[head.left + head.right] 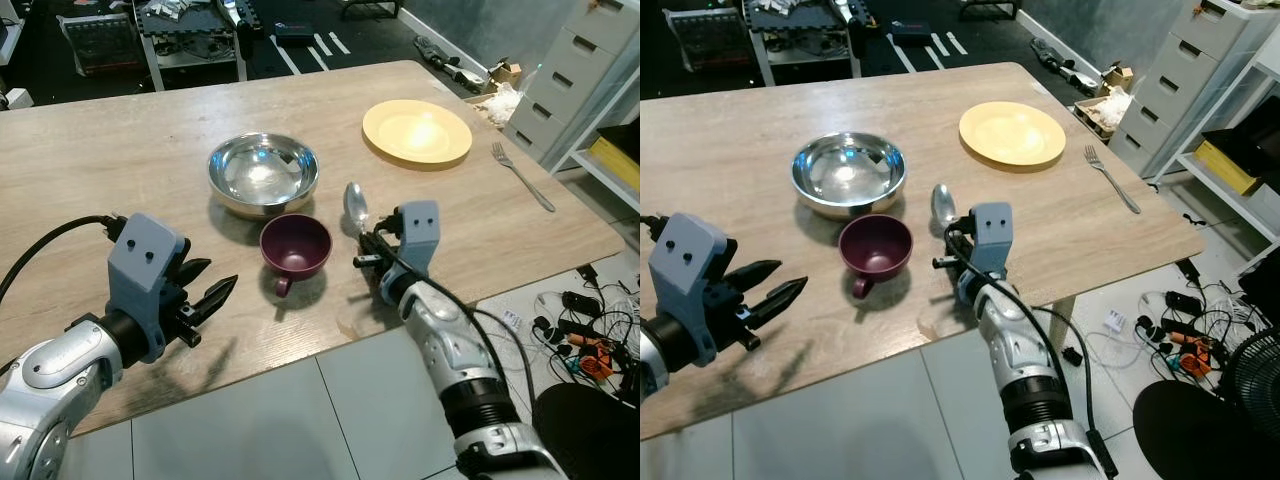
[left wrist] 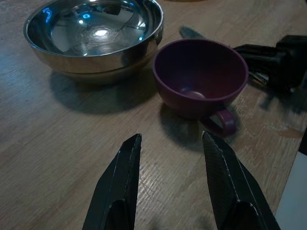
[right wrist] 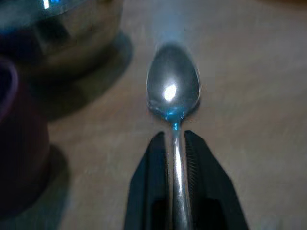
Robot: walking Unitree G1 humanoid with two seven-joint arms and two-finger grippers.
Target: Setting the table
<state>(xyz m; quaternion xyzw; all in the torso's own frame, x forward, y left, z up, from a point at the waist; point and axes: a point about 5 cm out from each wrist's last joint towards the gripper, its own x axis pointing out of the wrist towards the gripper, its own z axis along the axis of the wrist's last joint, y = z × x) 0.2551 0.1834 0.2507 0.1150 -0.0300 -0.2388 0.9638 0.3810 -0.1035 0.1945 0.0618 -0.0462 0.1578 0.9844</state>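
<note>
The spoon [image 3: 173, 93] — shiny steel, bowl up — lies on the tabletop [image 1: 120, 160] at the cup's [image 1: 296, 246] 3 o'clock, its handle pinched by the right gripper [image 3: 173, 143]. Bowl [image 1: 263, 174], plate [image 1: 416, 132] and fork [image 1: 522, 176] are out but scattered — arranging remains. The left gripper [image 2: 172, 158], fingers wide, hovers at the cup's 7 o'clock.

1. A lab or workshop: dark floor with white tape marks [image 1: 318, 48] and metal benches [image 1: 190, 40] loaded with gear.
2. Loose cables [image 1: 580, 335] lie on the floor beside the wooden counter [image 1: 90, 170].
3. A grey drawer unit [image 1: 575, 65] stands nearby.
</note>
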